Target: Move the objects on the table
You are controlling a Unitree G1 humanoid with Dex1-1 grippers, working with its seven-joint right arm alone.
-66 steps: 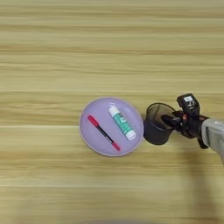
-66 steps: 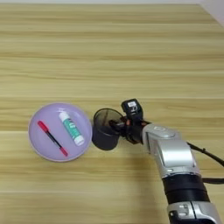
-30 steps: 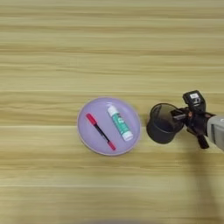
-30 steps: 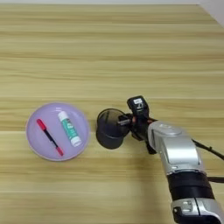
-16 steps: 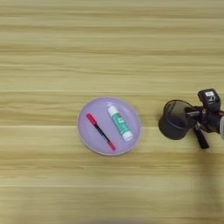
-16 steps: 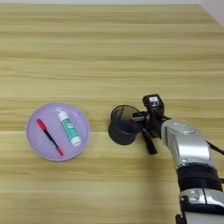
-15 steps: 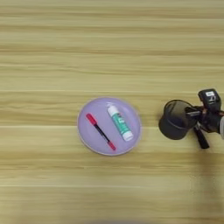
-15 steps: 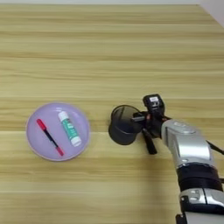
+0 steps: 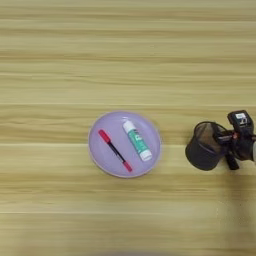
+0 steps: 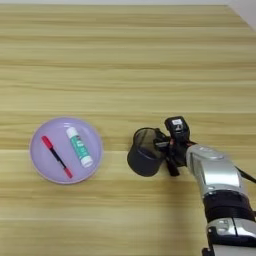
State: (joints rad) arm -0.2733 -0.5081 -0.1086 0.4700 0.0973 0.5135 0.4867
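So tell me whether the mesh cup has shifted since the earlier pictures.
Yes. The mesh cup, held at its rim by the right gripper, has moved right, away from the purple plate, which it nearly touched before.

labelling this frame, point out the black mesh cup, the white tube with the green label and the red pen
black wire-mesh cup (image 10: 144, 159), right eye view, dark side wall
short white tube with green label (image 9: 137, 140), left eye view, green label
thin red pen (image 9: 115, 150), left eye view, mid barrel
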